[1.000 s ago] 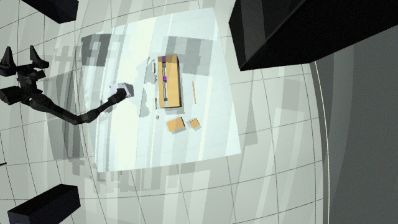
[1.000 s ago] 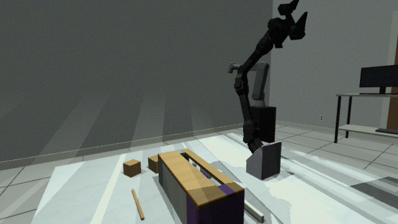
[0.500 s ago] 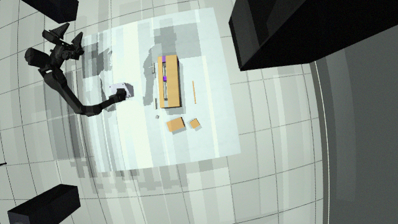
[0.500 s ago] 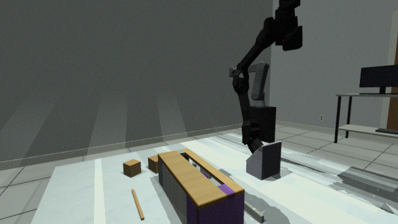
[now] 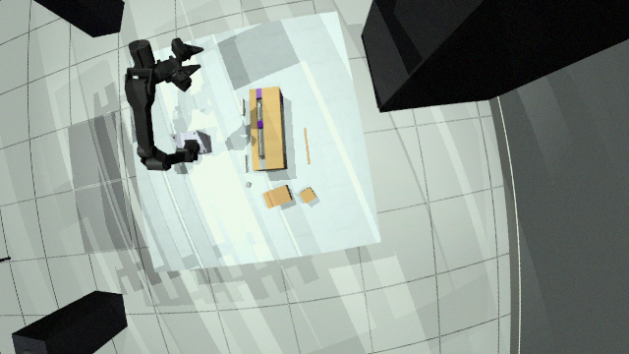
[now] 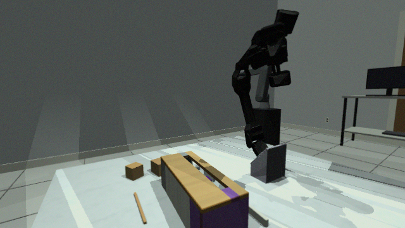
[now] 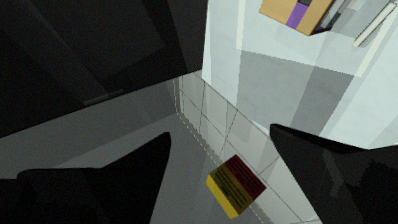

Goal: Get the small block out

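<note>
Room: grey walls and a tiled floor surround a pale worktop; a desk stands far off to one side.
Nearest, exterior view: the long box with a tan top and a purple end lies closest to the camera, a slot running along its top.
Beside the box: a thin wooden stick lies on the worktop on one side, a pale grey rod on the other, both apart from the box.
Behind the box: two tan cubes rest near its far end, not touching it.
Block: I cannot pick it out for sure; a small purple patch shows through the slot in the top view, which may be it, on the shelf inside.
Farther back: the arm's grey base sits on the worktop, well apart from the box.
Arm pose: it rises from the base, folds over high, and the wrist points out across the worktop, far from the box.
Pincer: the pincer stands wide open with nothing between its jaws; the wrist view looks past them at floor tiles, the worktop's edge and a yellow-and-red object on the floor.
Progress: by my judgement nothing is done yet; the box looks undisturbed.
Left: reach the box, work the block out at the open end, avoid the closed pocket, then grasp, lift and hold still.
</note>
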